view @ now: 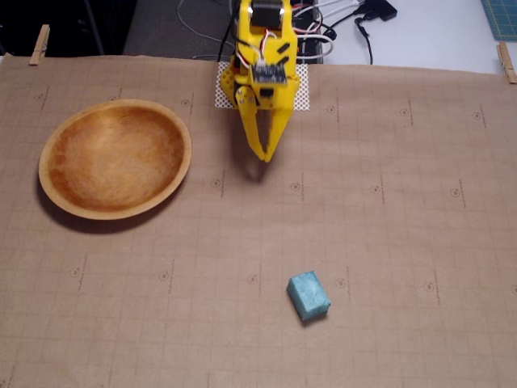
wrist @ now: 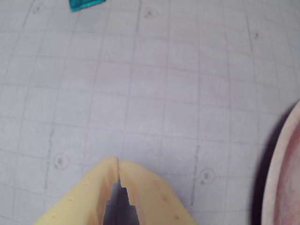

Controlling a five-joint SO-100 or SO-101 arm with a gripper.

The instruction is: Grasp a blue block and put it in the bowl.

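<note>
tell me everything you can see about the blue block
The blue block is a small teal, roughly rectangular piece with rounded edges and a rough, foam-like surface. It lies flat on the gridded brown paper, turned at a slight angle, in the lower middle of the fixed view. Nothing touches it. In the wrist view only one corner shows at the top edge.

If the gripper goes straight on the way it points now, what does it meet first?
Probably the bare paper-covered table. The gripper, fingers shut, points down toward it. The blue block lies farther ahead; the bowl is off to one side.
</note>
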